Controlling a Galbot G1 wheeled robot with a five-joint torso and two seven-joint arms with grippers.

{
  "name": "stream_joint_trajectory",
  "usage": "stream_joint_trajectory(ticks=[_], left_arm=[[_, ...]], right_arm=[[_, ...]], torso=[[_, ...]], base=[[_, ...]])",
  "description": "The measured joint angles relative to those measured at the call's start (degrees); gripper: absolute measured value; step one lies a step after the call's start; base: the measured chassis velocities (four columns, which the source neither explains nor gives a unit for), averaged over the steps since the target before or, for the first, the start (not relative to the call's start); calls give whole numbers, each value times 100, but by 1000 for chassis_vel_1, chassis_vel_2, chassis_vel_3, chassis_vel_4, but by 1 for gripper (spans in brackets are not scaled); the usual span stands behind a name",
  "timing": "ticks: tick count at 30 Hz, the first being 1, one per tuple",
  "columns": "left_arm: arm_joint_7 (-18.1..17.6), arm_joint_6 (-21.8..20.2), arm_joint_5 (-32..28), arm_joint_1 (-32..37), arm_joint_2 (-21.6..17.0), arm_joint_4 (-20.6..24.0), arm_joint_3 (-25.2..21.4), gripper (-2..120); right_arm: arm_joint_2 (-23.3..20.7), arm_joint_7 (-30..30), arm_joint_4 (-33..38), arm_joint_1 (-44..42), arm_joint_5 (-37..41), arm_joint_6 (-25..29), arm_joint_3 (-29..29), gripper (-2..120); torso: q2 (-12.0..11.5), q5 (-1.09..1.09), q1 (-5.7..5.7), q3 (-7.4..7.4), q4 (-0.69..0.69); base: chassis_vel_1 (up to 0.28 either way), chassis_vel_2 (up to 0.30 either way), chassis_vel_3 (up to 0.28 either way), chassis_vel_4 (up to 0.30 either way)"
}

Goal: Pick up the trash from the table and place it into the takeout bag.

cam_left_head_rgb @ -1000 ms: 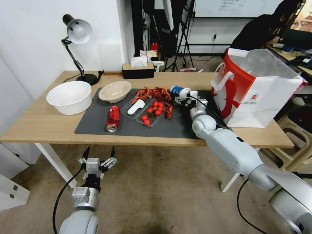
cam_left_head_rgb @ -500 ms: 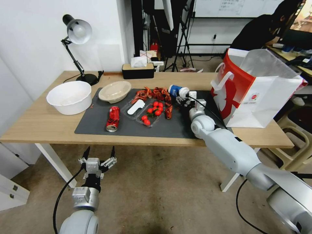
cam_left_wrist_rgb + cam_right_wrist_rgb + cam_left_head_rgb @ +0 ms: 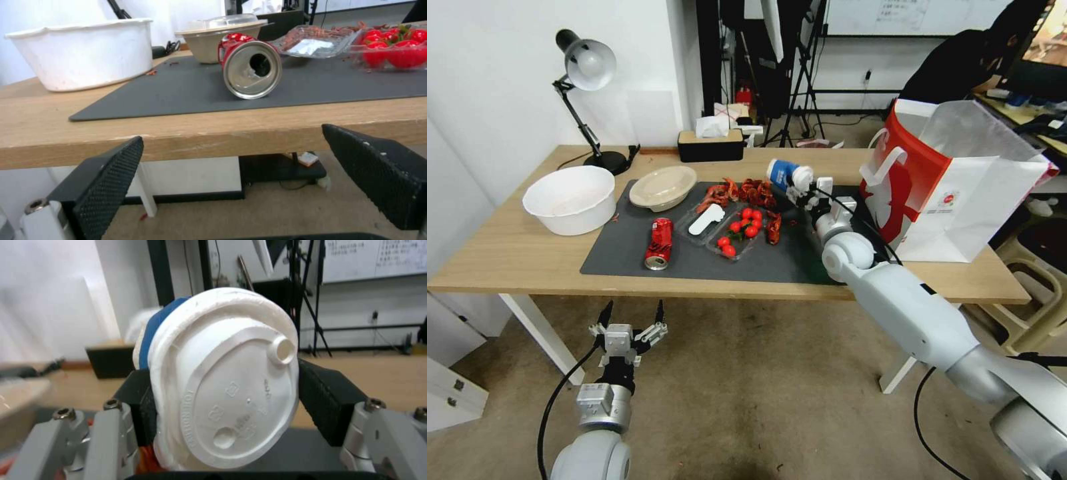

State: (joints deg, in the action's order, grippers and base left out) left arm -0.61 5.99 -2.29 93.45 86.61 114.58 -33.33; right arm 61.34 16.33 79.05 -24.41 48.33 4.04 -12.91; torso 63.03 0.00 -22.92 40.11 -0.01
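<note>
Right gripper [image 3: 802, 189] clamps blue paper cup [image 3: 784, 176]; wrist view shows lid [image 3: 231, 410].

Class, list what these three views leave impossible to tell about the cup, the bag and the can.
- Blue paper cup: contents, right wrist view; its white lid covers it.
- Takeout bag: inside, head view; its walls hide it.
- Crushed red can: body, left wrist view; its silver end blocks it.

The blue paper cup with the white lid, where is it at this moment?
In the head view, the blue paper cup is held in the right gripper, tilted above the mat's far right part, between the red food scraps and the takeout bag.
</note>
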Motion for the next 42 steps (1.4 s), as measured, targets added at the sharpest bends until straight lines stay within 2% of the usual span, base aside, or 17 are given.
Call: stream_joint_trajectory(ticks=[7, 9, 12, 14, 16, 17, 20, 21, 24, 25, 28, 31, 37, 39, 41, 42], left_arm=[[2, 0, 26, 5, 5, 1, 28, 100], [2, 0, 26, 5, 4, 2, 28, 100], [6, -1, 35, 3, -3, 18, 36, 100], [7, -2, 37, 1, -4, 19, 39, 100], [9, -3, 42, -1, -3, 28, 52, 100], [9, -3, 42, -1, -3, 28, 52, 100], [12, -3, 66, -1, 4, 42, 81, 100], [12, -3, 66, -1, 4, 42, 81, 100], [14, -3, 89, -2, 9, 52, 113, 100], [14, -3, 89, -2, 9, 52, 113, 100], [16, -4, 99, 0, 11, 65, 121, 100], [17, -3, 104, 16, 10, 73, 121, 100], [19, 10, 114, 56, 6, 102, 117, 100], [19, 24, 142, 79, 8, 118, 115, 100], [19, 27, 148, 85, 9, 121, 115, 100], [19, 30, 156, 101, 10, 137, 114, 100]], right_arm=[[-316, -4, 982, -96, 7, 5, 538, 64], [-330, -4, 1014, -96, 9, 3, 564, 64], [-704, 82, 1687, -30, 116, -215, 1177, 64], [-779, 145, 1775, -14, 114, -310, 1276, 64], [-1094, 558, 2040, 21, -5, -725, 1581, 64], [-1094, 558, 2040, 21, -5, -725, 1581, 64], [-1493, 1114, 2219, 4, -389, -1272, 1918, 63], [-1493, 1114, 2219, 4, -389, -1272, 1918, 63], [-1741, 1726, 2327, -121, -516, -1856, 2190, 63], [-1741, 1726, 2327, -121, -516, -1856, 2190, 63], [-1828, 2177, 2449, -357, -537, -2355, 2445, 63], [-1864, 2344, 2502, -515, -549, -2619, 2574, 63], [-1886, 2397, 2481, -698, -549, -2749, 2685, 64], [-1872, 2400, 2469, -761, -549, -2760, 2701, 75], [-1869, 2400, 2470, -779, -549, -2763, 2706, 76], [-1862, 2401, 2482, -823, -549, -2765, 2710, 84]], torso=[[0, 1, 0, 0, 2], [0, 1, 0, 0, 2], [0, 1, 0, 0, 2], [0, 0, 0, 0, 1], [0, 1, 0, 0, 0], [0, 1, 0, 0, 0], [0, 2, 1, 0, -1], [0, 2, 1, 0, -1], [0, 1, 0, 0, -1], [0, 1, 0, 0, -1], [0, 1, 0, 0, 0], [0, 1, 1, 0, 0], [0, 0, 0, 0, 1], [0, 0, 0, 0, 1], [0, -1, 0, 0, 1], [0, 0, 0, 0, 1]], base=[[0, 0, 0, 0], [0, 0, 0, 0], [0, 0, 0, 0], [0, 0, 0, 0], [0, 0, 0, 0], [0, 0, 0, 0], [0, 0, 0, 0], [0, 0, 0, 0], [0, 0, 0, 0], [0, 0, 0, 0], [0, 0, 0, 0], [0, 0, 0, 0], [0, 0, 0, 0], [0, 0, 0, 0], [0, 0, 0, 0], [0, 0, 0, 0]])
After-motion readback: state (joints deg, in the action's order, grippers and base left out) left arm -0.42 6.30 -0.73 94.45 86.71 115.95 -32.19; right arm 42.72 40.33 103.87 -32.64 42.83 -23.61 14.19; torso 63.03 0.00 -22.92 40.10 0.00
